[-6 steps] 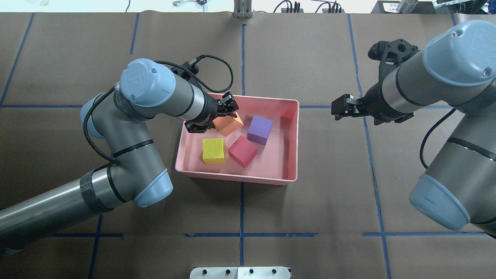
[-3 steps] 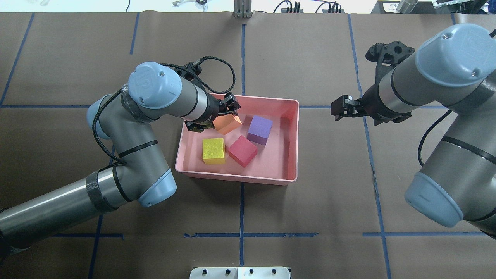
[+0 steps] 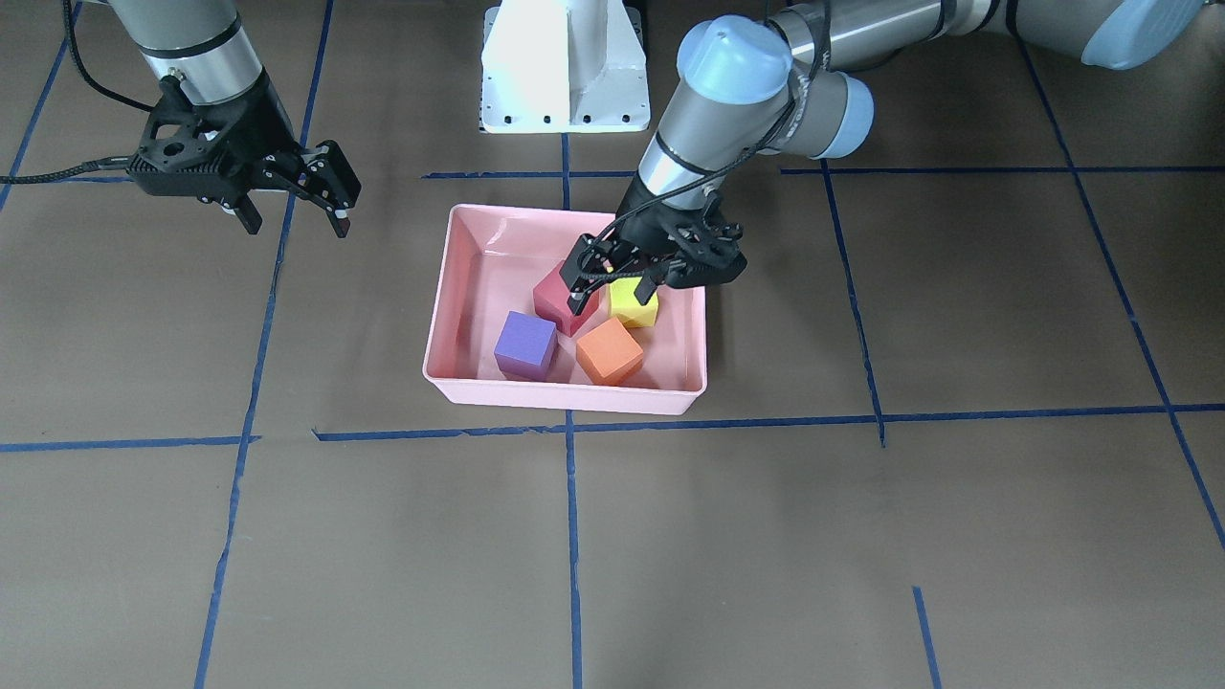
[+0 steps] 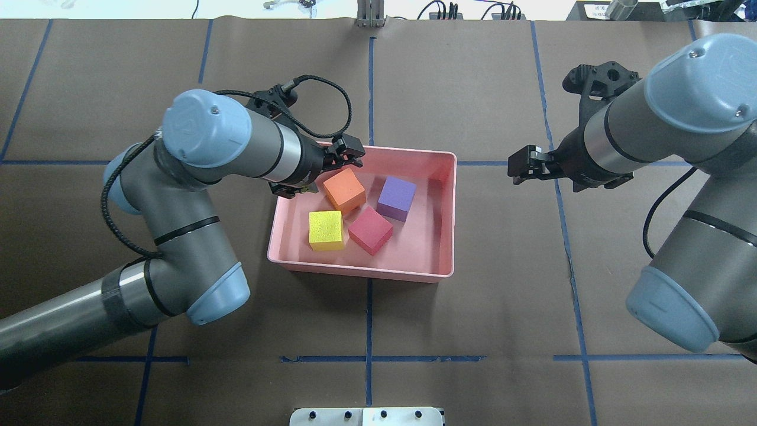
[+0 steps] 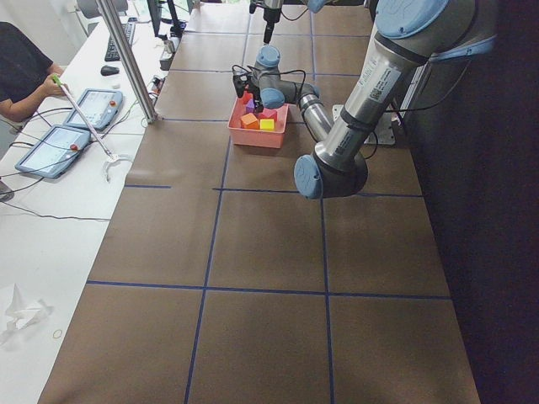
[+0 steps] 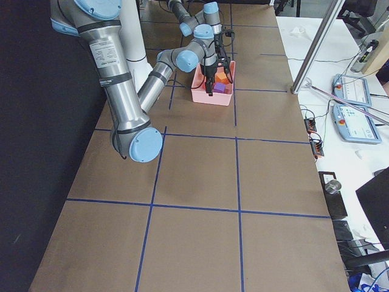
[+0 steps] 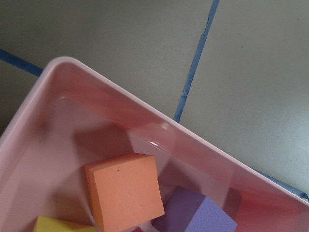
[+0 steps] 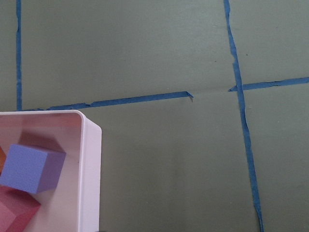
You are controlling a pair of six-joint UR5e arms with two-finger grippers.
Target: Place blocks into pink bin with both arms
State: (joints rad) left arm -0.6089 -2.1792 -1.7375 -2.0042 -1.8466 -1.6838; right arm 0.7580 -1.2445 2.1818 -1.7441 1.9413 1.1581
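All four blocks lie inside the pink bin (image 4: 361,271). The orange block (image 4: 344,190) sits on the bin floor near the far left corner. The purple block (image 4: 397,198) is just beside it, toward the right arm. The red block (image 4: 370,229) and the yellow block (image 4: 326,230) lie closer to the robot. The left gripper (image 3: 612,282) hangs over that same far left corner, right by the orange block. Its two fingers are spread apart and there is nothing between them. The orange block lies just past the fingers, toward the middle of the bin, and is not pinched. The right gripper (image 4: 521,165) waits well away, out over the table (image 4: 473,325) on the other side of the bin. Its fingers look spread too, and it holds nothing. So the left arm is by far the nearer one to the blocks. I see no block outside the bin, so the job looks done. I think the left gripper should next go straight up, because the bin wall and the blocks are close around it.
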